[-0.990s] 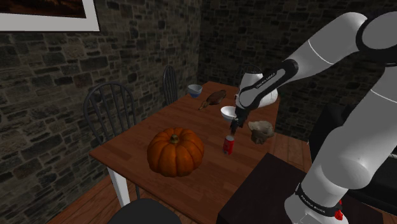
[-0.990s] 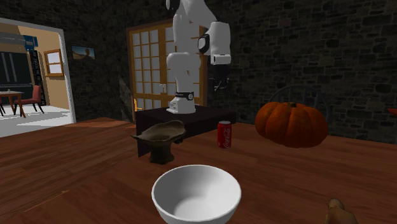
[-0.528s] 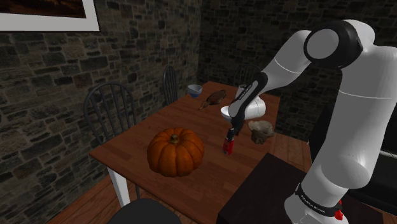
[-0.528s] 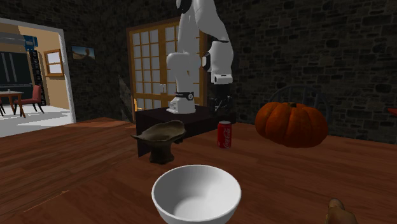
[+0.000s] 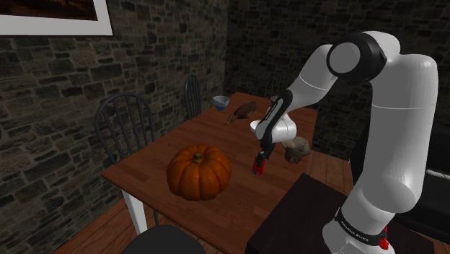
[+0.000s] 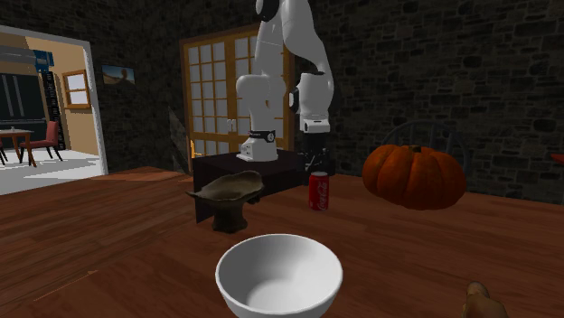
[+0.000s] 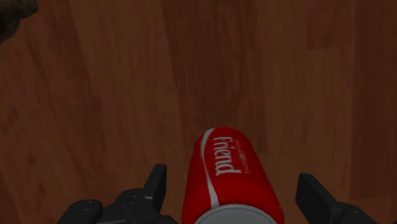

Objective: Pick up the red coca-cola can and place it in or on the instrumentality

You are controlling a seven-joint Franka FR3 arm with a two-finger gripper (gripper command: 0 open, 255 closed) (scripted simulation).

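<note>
Red on brown wood: in the shoulder view we see the can [image 5: 258,167] upright on the table [image 5: 216,133], between the pumpkin [image 5: 199,172] and the stand [image 5: 288,216]. The gripper [image 5: 261,154] points steeply down at the can. We judge that the arm is bent over so the hand meets the can from above, not from the side. A brownish dish [image 5: 296,149] on a foot sits just past the can. A white bowl [image 5: 254,128] shows partly behind the forearm.

In the second exterior view the can [image 6: 319,191] stands alone. It is apart from the dish [image 6: 228,193] on that view's left and from the pumpkin [image 6: 414,176] on its right. The bowl [image 6: 279,275] lies nearest the camera. The gripper [image 6: 315,166] sits at the can's top, and we cannot tell here how far down it reaches.

In the wrist view the can [image 7: 230,184] rises between the fingers [image 7: 157,183], which are spread wide. There is a gap of bare wood on each side, so nothing is held yet. We think the can is kept near the middle so both fingers close on it together. If one touched first, it could tip the can. The step in hand is the pinch, and lifting and carrying come after. We cannot tell whether the dish or the bowl is the target.
</note>
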